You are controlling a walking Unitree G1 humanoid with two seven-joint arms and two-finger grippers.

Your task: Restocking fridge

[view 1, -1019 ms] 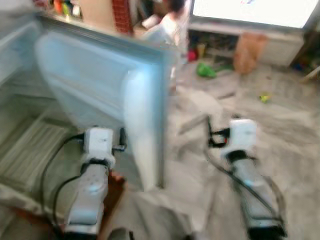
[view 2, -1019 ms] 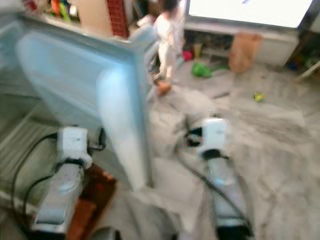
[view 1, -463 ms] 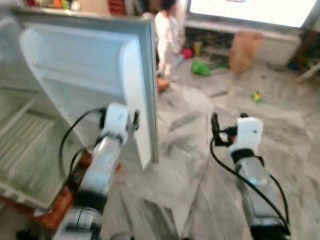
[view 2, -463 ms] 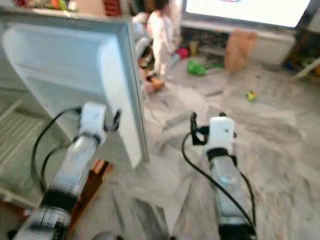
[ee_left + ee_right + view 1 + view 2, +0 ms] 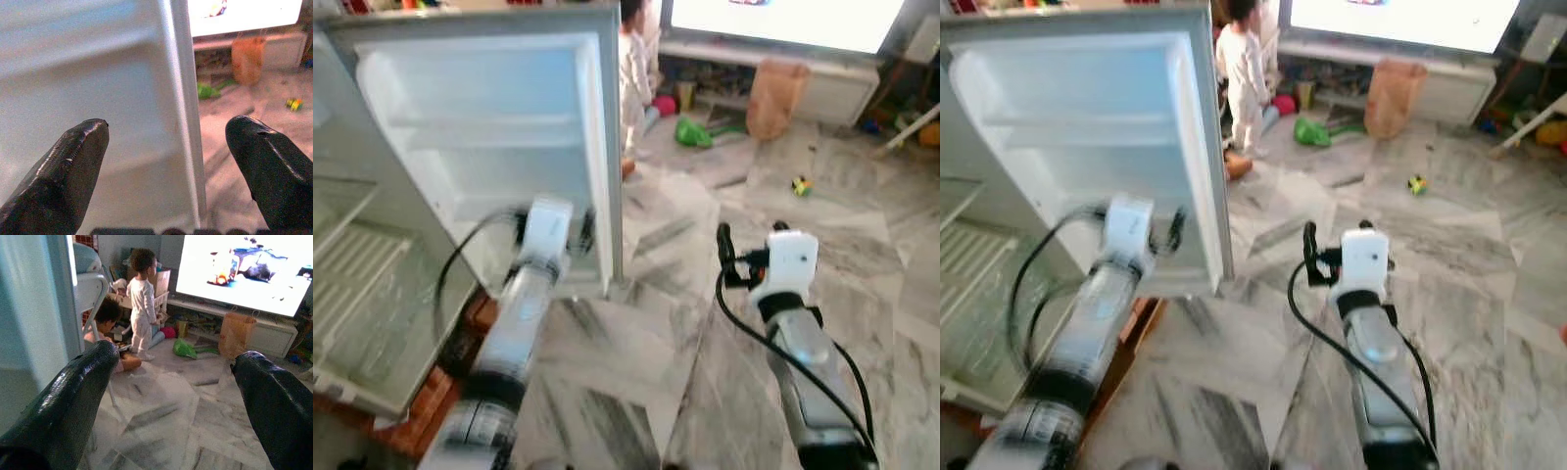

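At the bottom of the head views two silver arms reach forward over a grey-veined marble floor [image 5: 656,323]. The left pincer [image 5: 166,147], lower left of centre, hovers at the free edge of the open white fridge door [image 5: 480,147], fingers spread wide apart and holding nothing; one black finger [image 5: 73,161] lies before the door's inner panel, the other before the floor beyond it. The right pincer [image 5: 171,377], lower right of centre, is likewise released, gaping over bare floor. At the left edge the fridge's interior shows a white wire shelf [image 5: 352,284]. The door's moulded racks hold nothing. Farther back, upper centre, a small person in white clothes [image 5: 1239,88] stands near a green toy [image 5: 1310,130] and a brown paper bag [image 5: 1393,96]. A bright screen [image 5: 1400,20] crosses the top right.
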